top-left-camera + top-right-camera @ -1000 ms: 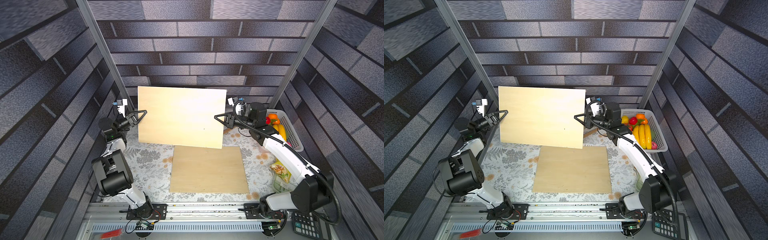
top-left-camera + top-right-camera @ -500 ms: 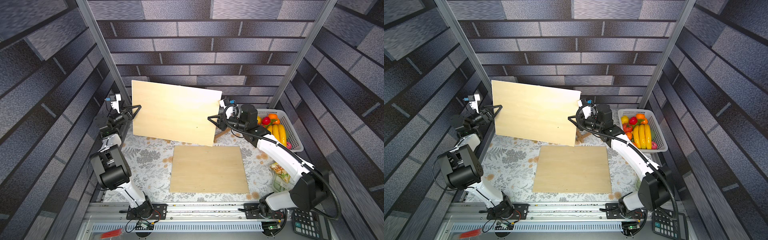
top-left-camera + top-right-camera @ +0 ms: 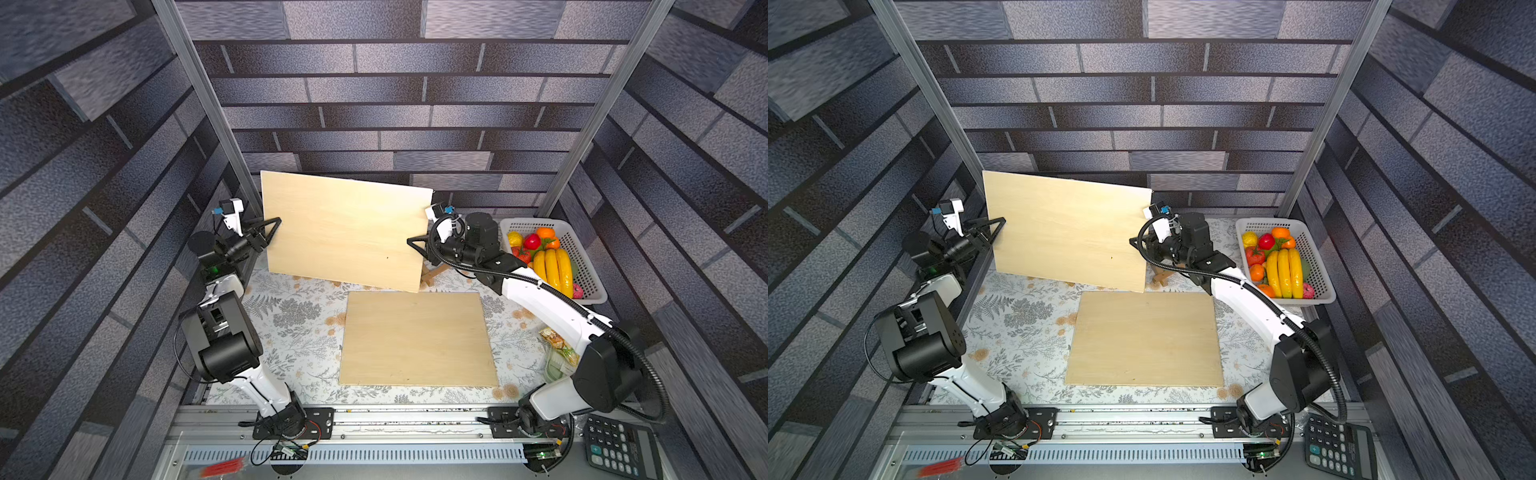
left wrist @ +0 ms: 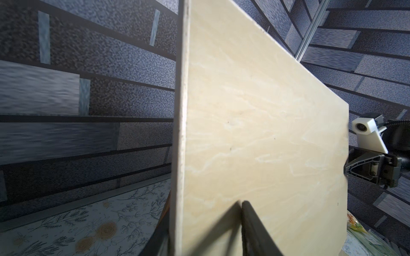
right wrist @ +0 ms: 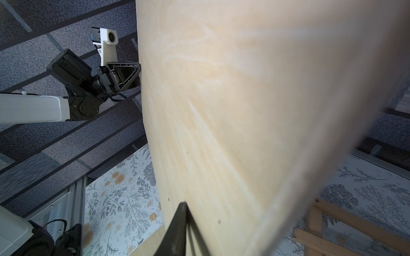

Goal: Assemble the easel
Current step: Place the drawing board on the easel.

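Note:
A large pale plywood board [image 3: 345,232] stands on edge above the back of the table, its top edge sloping down to the right. My left gripper [image 3: 272,226] is shut on the board's left edge; the left wrist view has one finger [image 4: 250,219] lying on the face. My right gripper [image 3: 415,243] is shut on the right edge, with one finger [image 5: 179,221] against the face and the other hidden behind it. Wooden bars of the easel frame [image 5: 346,223] lie behind the board, mostly hidden. In both top views a second board [image 3: 1144,338] lies flat in front.
A white basket [image 3: 598,297] of toy fruit stands at the back right. A snack packet [image 3: 559,345] lies beside the right arm, and a calculator [image 3: 619,449] sits at the front right corner. Brick-patterned walls close in on three sides.
Both arms have carried the upright board to the left and tipped it, so its right side now sits lower. The flat board has not moved.

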Controlling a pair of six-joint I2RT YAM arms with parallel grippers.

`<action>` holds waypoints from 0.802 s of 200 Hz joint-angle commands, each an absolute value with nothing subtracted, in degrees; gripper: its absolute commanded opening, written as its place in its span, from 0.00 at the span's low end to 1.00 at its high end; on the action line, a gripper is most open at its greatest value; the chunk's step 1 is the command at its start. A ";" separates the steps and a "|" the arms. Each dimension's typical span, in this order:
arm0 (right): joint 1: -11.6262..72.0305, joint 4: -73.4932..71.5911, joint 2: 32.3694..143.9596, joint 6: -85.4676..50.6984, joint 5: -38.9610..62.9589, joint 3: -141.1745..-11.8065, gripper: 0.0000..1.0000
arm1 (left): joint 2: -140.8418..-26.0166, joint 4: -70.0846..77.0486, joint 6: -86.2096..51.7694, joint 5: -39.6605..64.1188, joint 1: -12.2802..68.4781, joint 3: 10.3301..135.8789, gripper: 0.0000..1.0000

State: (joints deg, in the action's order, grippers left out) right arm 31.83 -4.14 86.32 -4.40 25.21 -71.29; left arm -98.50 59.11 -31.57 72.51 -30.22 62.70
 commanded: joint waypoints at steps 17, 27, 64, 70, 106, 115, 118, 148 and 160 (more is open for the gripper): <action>43.41 -13.45 86.15 19.96 15.90 -72.57 0.00 | -96.75 73.91 -32.84 61.06 -23.05 64.27 0.00; 43.52 -13.51 85.95 20.76 16.20 -71.93 0.00 | -99.39 79.50 -36.58 62.70 -23.00 66.15 0.00; 43.51 -22.74 87.30 24.19 16.97 -64.43 0.00 | -103.83 80.22 -34.84 70.62 -21.45 68.26 0.00; 43.51 -25.18 87.78 24.34 16.68 -63.13 0.00 | -104.58 80.16 -34.03 71.73 -21.02 68.30 0.00; 43.52 -31.62 90.74 24.90 17.08 -58.81 0.00 | -107.63 80.26 -30.82 74.11 -20.21 68.38 0.02; 43.51 -31.88 91.08 24.94 17.50 -58.80 0.00 | -108.62 80.25 -30.52 73.84 -20.24 68.97 0.02; 43.51 -31.95 91.20 24.88 17.66 -58.80 0.00 | -108.99 80.30 -30.53 73.96 -20.25 69.35 0.02; 43.64 -33.01 92.27 22.89 18.07 -59.12 0.00 | -111.97 80.29 -30.57 73.97 -20.49 72.91 0.02; 43.77 -33.69 92.74 22.18 17.56 -59.46 0.00 | -113.10 80.17 -30.84 74.01 -20.65 74.16 0.02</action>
